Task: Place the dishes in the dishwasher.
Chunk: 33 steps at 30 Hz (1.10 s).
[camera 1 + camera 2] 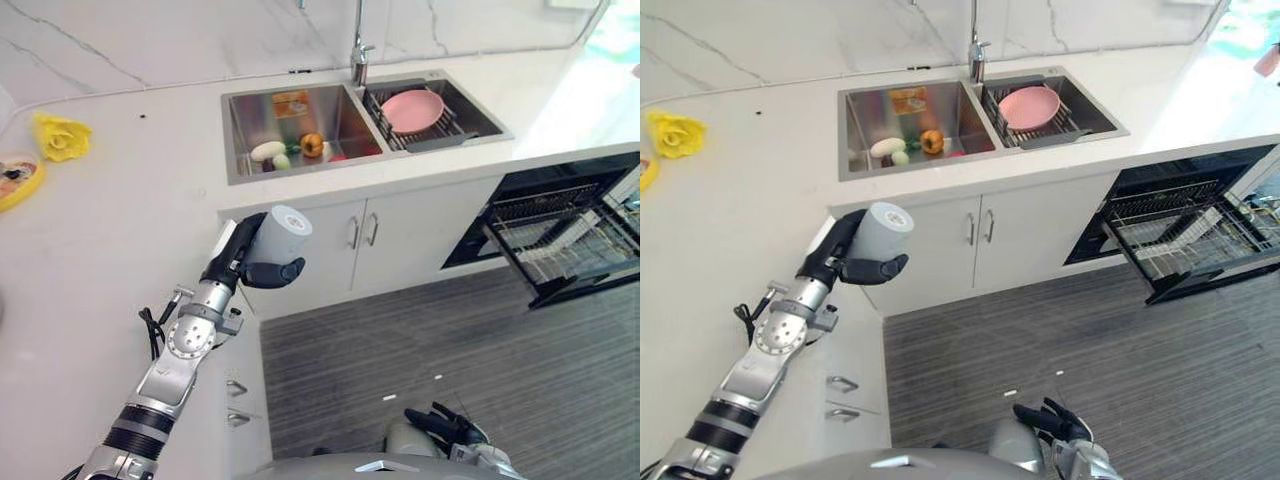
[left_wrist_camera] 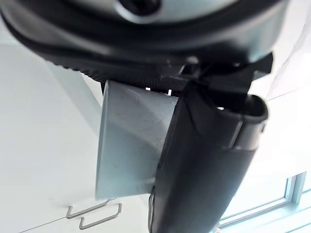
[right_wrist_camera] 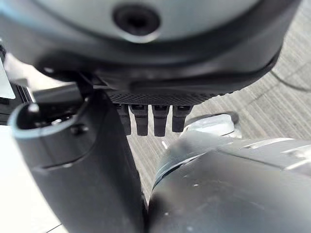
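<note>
— Nearest, low down? 
— Right hand (image 1: 448, 424), hanging over the grey plank floor (image 1: 420, 340), fingers loose and straight, holding nothing.

— And on the left side? 
— Left hand (image 1: 252, 262), raised at the corner of the white bench (image 1: 110, 230), fingers and thumb curled round a pale grey cup (image 1: 279, 238). Cup tipped on its side, rim turned down, held above the bench edge and clear of it. In the left wrist view, cup wall (image 2: 129, 141) pressed between the thumb and the palm.

— Under the bench? 
— White cabinet doors (image 1: 345, 240) with metal handles, below the sink.

— Farther off to the right? 
— Dishwasher (image 1: 570, 215) open beneath the bench, dark inside, its wire rack (image 1: 575, 250) pulled out over the floor. Well apart from the cup.

— Farther back, on the bench? 
— Double steel sink (image 1: 350, 120) set into the bench. Left basin: an orange ring-shaped thing (image 1: 312, 145), a pale oblong thing (image 1: 267, 151) and a small green piece (image 1: 283, 161) close together. Right basin: a pink plate (image 1: 413, 110) lying on a wire tray. Tap (image 1: 358, 55) standing behind the divider between the two basins.

— Far left? 
— A yellow flower-like thing (image 1: 60, 137) on the bench, and the rim of a yellow dish (image 1: 20, 180) at the view's edge.
</note>
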Tool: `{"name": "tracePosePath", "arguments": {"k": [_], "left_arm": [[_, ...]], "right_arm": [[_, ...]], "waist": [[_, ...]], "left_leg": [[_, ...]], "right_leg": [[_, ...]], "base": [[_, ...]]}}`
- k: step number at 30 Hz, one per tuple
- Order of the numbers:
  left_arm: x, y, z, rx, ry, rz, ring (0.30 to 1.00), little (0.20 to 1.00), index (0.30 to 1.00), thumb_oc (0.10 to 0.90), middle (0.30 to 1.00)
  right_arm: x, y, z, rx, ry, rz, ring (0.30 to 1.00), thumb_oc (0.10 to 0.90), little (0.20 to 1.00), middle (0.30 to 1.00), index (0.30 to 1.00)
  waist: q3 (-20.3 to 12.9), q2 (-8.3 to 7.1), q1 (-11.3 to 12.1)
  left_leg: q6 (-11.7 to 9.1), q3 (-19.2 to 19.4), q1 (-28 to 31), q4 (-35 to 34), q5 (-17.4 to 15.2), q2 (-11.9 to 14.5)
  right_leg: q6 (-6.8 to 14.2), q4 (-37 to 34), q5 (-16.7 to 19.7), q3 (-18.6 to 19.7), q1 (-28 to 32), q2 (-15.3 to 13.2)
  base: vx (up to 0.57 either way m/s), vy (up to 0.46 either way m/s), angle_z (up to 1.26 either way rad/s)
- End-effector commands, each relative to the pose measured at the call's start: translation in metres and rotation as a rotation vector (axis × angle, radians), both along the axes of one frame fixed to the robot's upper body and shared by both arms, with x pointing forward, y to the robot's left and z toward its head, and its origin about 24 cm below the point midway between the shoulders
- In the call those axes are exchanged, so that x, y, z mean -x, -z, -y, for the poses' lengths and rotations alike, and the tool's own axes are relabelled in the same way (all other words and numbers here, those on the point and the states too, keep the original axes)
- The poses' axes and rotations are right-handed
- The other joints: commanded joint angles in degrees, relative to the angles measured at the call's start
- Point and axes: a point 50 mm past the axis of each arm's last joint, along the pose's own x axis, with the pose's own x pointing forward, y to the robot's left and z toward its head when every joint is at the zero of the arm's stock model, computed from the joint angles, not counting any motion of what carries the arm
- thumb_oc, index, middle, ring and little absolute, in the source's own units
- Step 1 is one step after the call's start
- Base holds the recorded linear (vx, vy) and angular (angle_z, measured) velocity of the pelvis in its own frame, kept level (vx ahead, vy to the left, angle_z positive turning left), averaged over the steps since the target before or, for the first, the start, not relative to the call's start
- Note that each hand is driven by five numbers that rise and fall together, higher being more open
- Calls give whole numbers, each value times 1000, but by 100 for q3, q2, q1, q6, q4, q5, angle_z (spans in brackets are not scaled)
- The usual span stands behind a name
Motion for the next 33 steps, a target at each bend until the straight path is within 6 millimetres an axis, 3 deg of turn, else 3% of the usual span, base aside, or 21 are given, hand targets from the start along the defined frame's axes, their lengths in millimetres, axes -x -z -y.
{"name": "tracePosePath", "arguments": {"k": [1, 2, 6, 9, 10, 12, 13, 14, 15, 16, 21, 22, 23, 24, 25, 28, 33], "left_arm": [[0, -67, 2, 11, 34, 340, 300, 300, 300, 400, 300], [-2, -68, 4, 9, 31, 348, 300, 300, 300, 400, 300], [-4, -68, 7, 4, 33, 358, 300, 300, 300, 400, 300], [-6, -67, 11, 15, 42, 354, 300, 300, 300, 400, 300], [-4, -64, 9, 12, 40, 346, 300, 300, 300, 400, 300], [-4, -63, 7, 24, 26, 341, 300, 300, 300, 400, 300], [-3, -59, 6, 50, 14, 328, 300, 300, 300, 400, 300], [-4, -58, 9, 112, 16, 322, 300, 300, 300, 400, 300], [-4, -58, 9, 112, 16, 322, 300, 300, 300, 400, 300], [-7, -56, 12, 130, 18, 316, 300, 300, 300, 400, 300], [-7, -56, 12, 130, 18, 315, 300, 300, 300, 400, 300], [-11, -59, 16, 160, 12, 324, 300, 300, 300, 400, 300], [-11, -59, 16, 160, 12, 324, 300, 300, 300, 400, 300], [-13, -61, 18, 154, 17, 334, 300, 300, 300, 400, 300], [-14, -62, 21, 137, 30, 339, 300, 300, 300, 400, 300], [-13, -64, 23, 132, 52, 342, 300, 300, 300, 400, 300], [-15, -72, 32, 101, 114, 364, 300, 300, 300, 400, 300]], "right_arm": [[16, 0, 13, 70, -72, -60, 900, 800, 900, 900, 900], [12, -1, 13, 85, -109, -50, 900, 800, 900, 900, 900], [7, -3, 14, 103, -147, -45, 900, 800, 900, 900, 900], [10, -2, 13, 98, -160, -59, 900, 800, 900, 900, 900], [13, -1, 11, 96, -184, -74, 900, 800, 900, 900, 900], [12, 0, 9, 96, -199, -76, 900, 800, 900, 900, 900], [12, 0, 8, 95, -215, -86, 900, 800, 900, 900, 900], [14, 0, 13, 110, -210, -97, 900, 800, 900, 900, 900], [14, 0, 13, 110, -210, -97, 900, 800, 900, 900, 900], [15, -1, 17, 121, -196, -99, 900, 800, 900, 900, 900], [15, -1, 17, 121, -196, -99, 900, 800, 900, 900, 900], [25, -2, 27, 136, -137, -138, 900, 800, 900, 900, 900], [25, -2, 27, 136, -137, -138, 900, 800, 900, 900, 900], [28, -2, 31, 142, -128, -151, 900, 800, 900, 900, 900], [35, -2, 36, 154, -107, -177, 900, 800, 900, 900, 900], [46, -1, 35, 144, -79, -198, 900, 800, 900, 900, 900], [49, -3, 41, 149, -12, -183, 900, 800, 900, 900, 900]], "waist": [[13, 88, -89], [64, 76, -137], [132, 13, -145], [123, -183, -131], [5, -378, -44], [-28, -382, -23], [-47, -368, -11], [-6, -220, 12], [-9, -209, 1], [90, -241, 11], [75, -235, -9], [161, -371, 81], [161, -371, 81], [137, -317, 81], [87, -241, 127], [20, -156, -4], [5, -240, -182]], "left_leg": [[-345, 127, -186, 553, -790, 685], [-420, 99, -45, 583, -901, 795], [-547, 84, 224, 634, -1101, 932], [-696, -32, 444, 706, -1286, 1009], [-828, -34, 543, 698, -1270, 1049], [-910, -35, 576, 711, -1163, 1182], [-993, -92, 546, 818, -931, 1367], [-1098, -311, 126, 1442, -38, 1692], [-1102, -323, 116, 1455, -48, 1704], [-1069, -532, -388, 2233, 512, 1758], [-1071, -556, -420, 2255, 502, 1763], [-828, -407, -1189, 2408, -16, 1012], [-828, -407, -1189, 2408, -16, 1012], [-863, -469, -1279, 1948, -64, 949], [-847, -858, -1199, 1443, -210, 656], [-762, -858, -969, 1127, -266, 654], [-585, -629, -804, 1183, -539, 517]], "right_leg": [[-136, -1202, 1163, 164, 457, 190], [-26, -1574, 1360, 172, 174, -11], [173, -2015, 1647, 27, 64, -175], [263, -1985, 1790, 346, 163, -244], [340, -1970, 1877, 404, 259, -269], [333, -1902, 1804, 384, 245, -196], [284, -1773, 1668, 414, 233, -66], [11, -1504, 1296, 406, 298, 233], [8, -1497, 1288, 393, 299, 241], [-176, -1429, 1190, 349, 402, 344], [-177, -1426, 1186, 328, 394, 345], [-436, -1442, 864, 264, 862, 609], [-436, -1442, 864, 264, 862, 609], [-430, -1411, 756, 268, 938, 635], [-405, -1351, 682, 378, 1002, 741], [-363, -1336, 653, 500, 1096, 761], [-209, -1343, 1009, 942, 1030, 611]], "base": [[201, -214, -12], [132, -142, -6], [165, -261, -6], [224, -478, 24], [246, -660, 47], [138, -451, 20], [76, -464, -13], [75, -463, -10], [4, -426, -5], [-28, -167, -4], [45, -151, 5], [255, -590, -2], [377, -608, 10], [273, -26, 80], [334, -27, 114], [247, 54, -37], [117, 86, -51]]}}
